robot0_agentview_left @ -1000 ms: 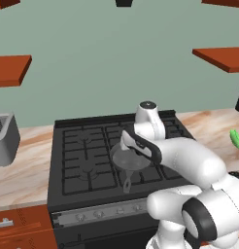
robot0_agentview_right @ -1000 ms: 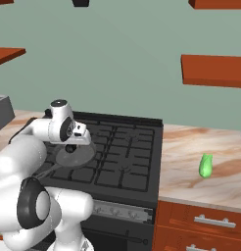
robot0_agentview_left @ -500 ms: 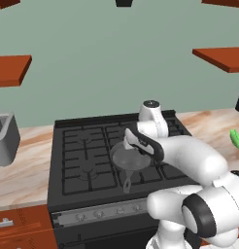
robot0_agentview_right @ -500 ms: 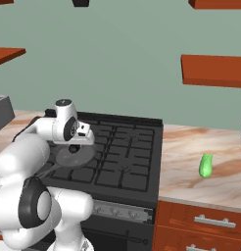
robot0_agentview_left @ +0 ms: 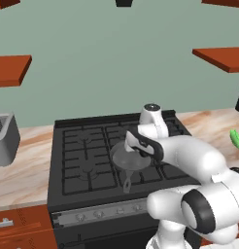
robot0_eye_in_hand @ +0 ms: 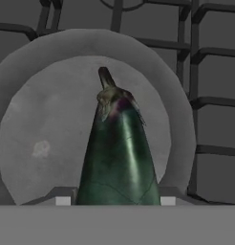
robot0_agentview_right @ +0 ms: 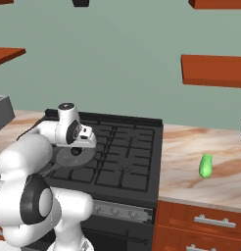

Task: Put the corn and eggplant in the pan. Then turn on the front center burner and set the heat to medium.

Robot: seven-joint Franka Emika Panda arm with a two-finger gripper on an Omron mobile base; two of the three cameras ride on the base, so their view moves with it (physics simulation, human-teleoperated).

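Your white arm with dark joints: bent forward from the base, wrist turned down, hand poised over the small round dark-grey skillet (robot0_agentview_left: pixel 127 158). Your two-finger gripper (robot0_agentview_left: pixel 132 151): pointing down at that skillet, clamped on the dark purple-black eggplant (robot0_eye_in_hand: pixel 119 153).

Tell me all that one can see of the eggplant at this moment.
The eggplant is a glossy, very dark body with green and purple sheen, tapering from a broad base to a narrow end with a small dark stem. In the hand view it stands lengthwise between the fingertips of the gripper, which grip its broad end, so it hangs above the grey bottom of the pan, stem pointing away from the hand. Whether it touches the pan cannot be told.
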